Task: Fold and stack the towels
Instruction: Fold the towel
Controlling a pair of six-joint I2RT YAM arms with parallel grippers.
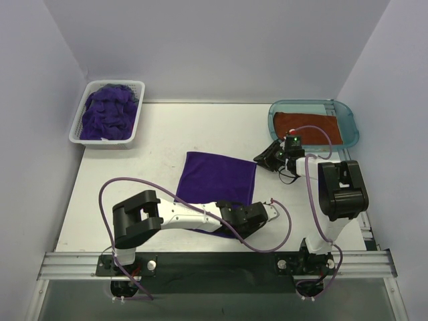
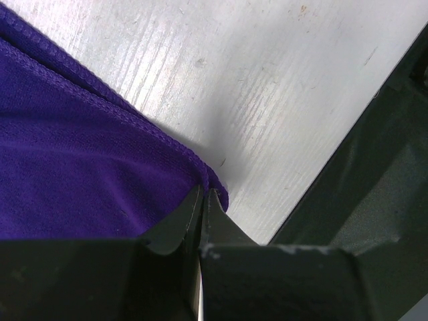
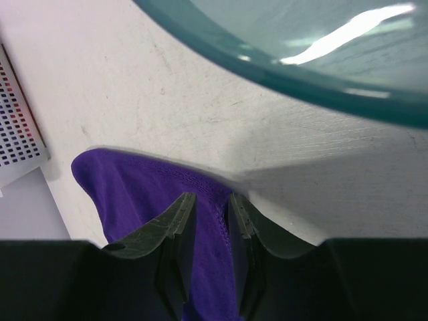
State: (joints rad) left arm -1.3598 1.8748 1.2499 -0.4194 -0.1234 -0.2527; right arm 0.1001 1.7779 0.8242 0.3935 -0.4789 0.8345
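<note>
Two pincers, one purple towel (image 1: 217, 177) spread flat in the middle of the worktop (image 1: 134, 180).
Item by item, as I see it from here: left pincer (image 2: 204, 194) pinched tight on the purple towel's near right corner, hem caught between the tips, close to the worktop's near edge; right pincer (image 3: 212, 200) narrowed onto a fold of the same towel at its far right corner, just beside the teal tray (image 1: 304, 105). One orange towel (image 1: 307, 127) lies flat inside that tray. A heap of purple towels (image 1: 107, 110) fills the white basket (image 1: 100, 143) at far left, well apart from the spread one.
</note>
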